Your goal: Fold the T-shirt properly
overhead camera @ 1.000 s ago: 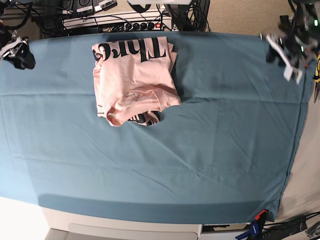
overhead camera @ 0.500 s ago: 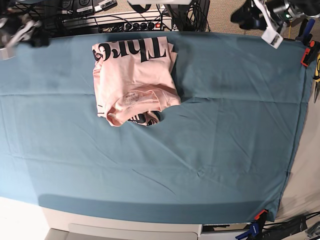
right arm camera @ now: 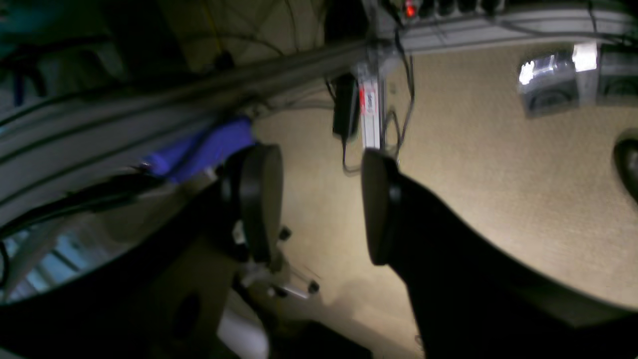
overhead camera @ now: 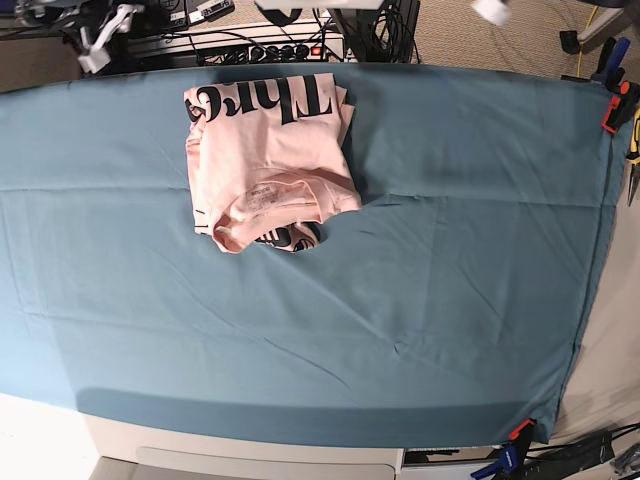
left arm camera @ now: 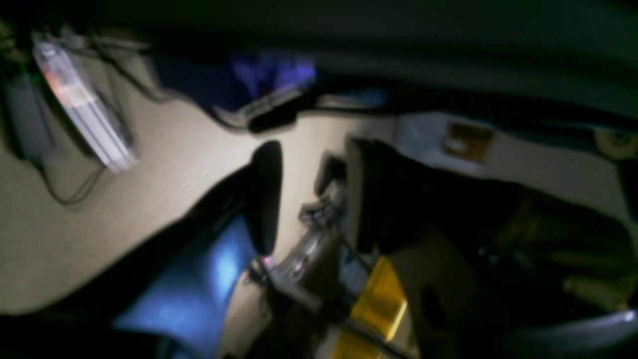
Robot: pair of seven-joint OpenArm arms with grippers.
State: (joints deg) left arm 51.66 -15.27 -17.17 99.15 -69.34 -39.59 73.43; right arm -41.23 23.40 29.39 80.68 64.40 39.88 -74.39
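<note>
Here, the teal cloth [overhead camera: 400, 300] covers the whole table, wrinkled but flat, with clamps [overhead camera: 612, 105] pinching its edge at about 2 o'clock and another clamp [overhead camera: 512, 445] at 5 o'clock. The T-shirt [overhead camera: 270, 160] lies folded into a compact pink bundle at about 11 o'clock from the cloth's middle, black lettering [overhead camera: 265, 100] showing upside down along its far edge and a little more print peeking from under its near edge. Beyond the table at 12 o'clock sits a power strip [overhead camera: 240, 45] among cables. The right gripper [right arm camera: 319, 204] hangs off the table over beige carpet [right arm camera: 498, 174], its jaws apart with nothing between them. The left gripper [left arm camera: 309, 199] is blurred and dark; its jaws also stand apart, gripping nothing, over floor clutter.
</note>
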